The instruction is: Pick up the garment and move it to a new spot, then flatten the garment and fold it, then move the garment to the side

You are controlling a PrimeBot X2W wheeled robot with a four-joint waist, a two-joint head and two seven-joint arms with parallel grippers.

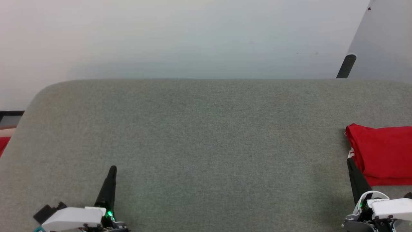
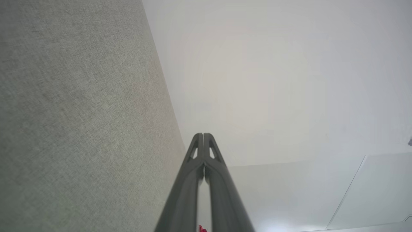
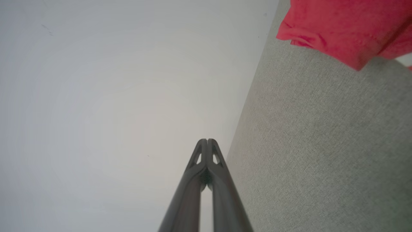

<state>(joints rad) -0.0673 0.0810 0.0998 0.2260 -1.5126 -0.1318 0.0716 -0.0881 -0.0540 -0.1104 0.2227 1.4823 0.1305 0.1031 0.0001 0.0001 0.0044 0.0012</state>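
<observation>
The garment (image 1: 383, 154) lies folded as a plain red block at the right edge of the grey fabric surface (image 1: 206, 138), running out of the head view; a sliver of white shows at its left border. Its red corner (image 3: 341, 29) also fills the upper right of the right wrist view. My right gripper (image 1: 349, 161) is shut with nothing in it, its tip just beside the garment's left edge. My left gripper (image 1: 112, 168) is shut and empty at the lower left, far from the garment. In each wrist view the two dark fingers (image 2: 203, 137) (image 3: 207, 141) press together.
A pale wall rises behind the grey surface. A dark pole (image 1: 346, 66) and a light panel (image 1: 383, 38) stand at the back right. Something red (image 1: 3, 143) shows past the surface's left edge.
</observation>
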